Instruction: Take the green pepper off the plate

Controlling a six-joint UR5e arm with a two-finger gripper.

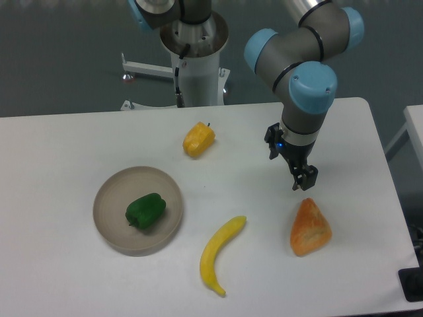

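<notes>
The green pepper (145,211) is small, glossy and dark green. It lies in the middle of the round beige-grey plate (112,191) at the left of the white table. My gripper (303,182) hangs far to the right of the plate, well above the table and right behind an orange lumpy item. It holds nothing. Its fingers point down and I cannot make out the gap between them.
A yellow-orange pepper (198,139) sits behind the plate toward the middle. A yellow banana (221,253) lies right of the plate. An orange lumpy item (310,228) lies at the front right. The arm's base (196,59) stands at the table's back edge.
</notes>
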